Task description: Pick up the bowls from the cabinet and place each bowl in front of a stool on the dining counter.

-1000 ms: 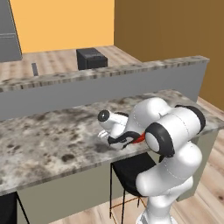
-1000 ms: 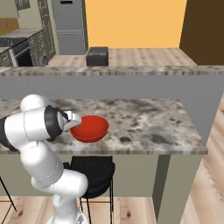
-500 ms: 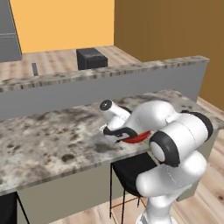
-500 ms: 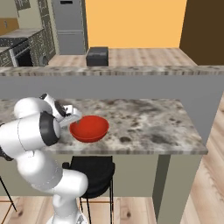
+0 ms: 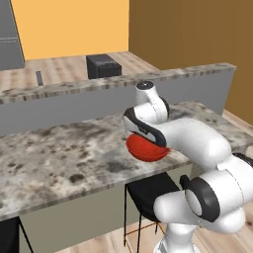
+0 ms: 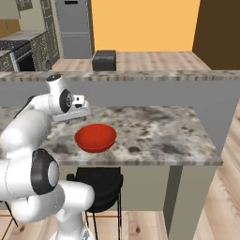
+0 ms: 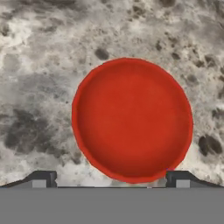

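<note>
A: Where does the glossy bright red round bowl sit?

B: It rests upright on the long dining counter with the speckled grey-brown-white stone top, near the counter's front edge. A black-seated stool with thin metal legs stands on the floor directly below that edge, so the bowl lies above and slightly behind it. From the left base view the bowl is partly covered by the white arm that crosses in front of it.

A: And the two-finger gripper?

B: In the hand view the gripper looks straight down at the bowl, which lies whole and untouched on the stone. The two dark fingertips stand far apart at the bottom edge, one on either side of the bowl's near rim, and nothing is between them. The jaws are spread wide and empty. In the right base view the hand hangs above the counter, just up and to the left of the bowl, clear of it.

A: What lies behind?

B: The counter's raised back ledge runs along the far side, and a dark box-like object sits on the wooden floor beyond.
</note>
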